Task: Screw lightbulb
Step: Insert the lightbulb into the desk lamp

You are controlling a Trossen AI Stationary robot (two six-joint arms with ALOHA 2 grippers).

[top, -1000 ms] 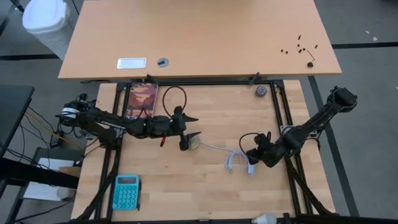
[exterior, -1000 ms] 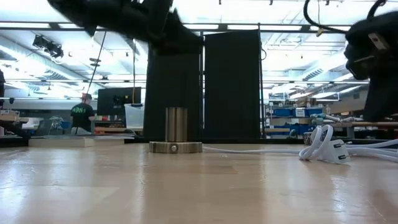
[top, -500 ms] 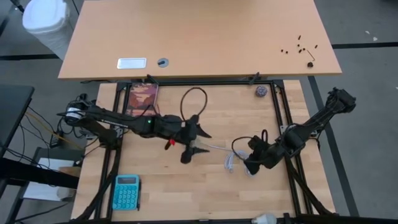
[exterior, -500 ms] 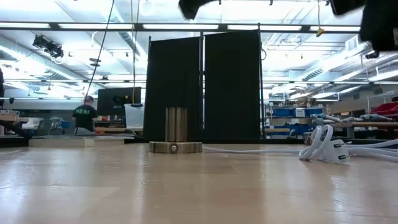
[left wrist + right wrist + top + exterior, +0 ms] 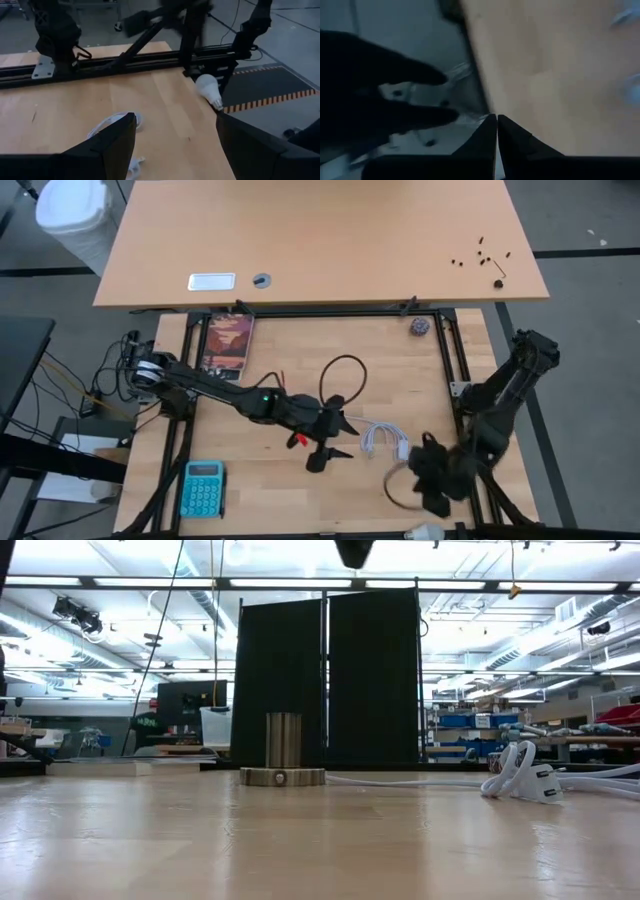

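High view: lightbulb [image 5: 427, 531] lies untouched at bottom edge of frame, right gripper [image 5: 437, 502] pinched together just above it, likely lining up; left gripper [image 5: 330, 446] spread, empty, mid-table.

left gripper [image 5: 335, 442] open at mid-table; right gripper [image 5: 432, 480] shut near the front edge
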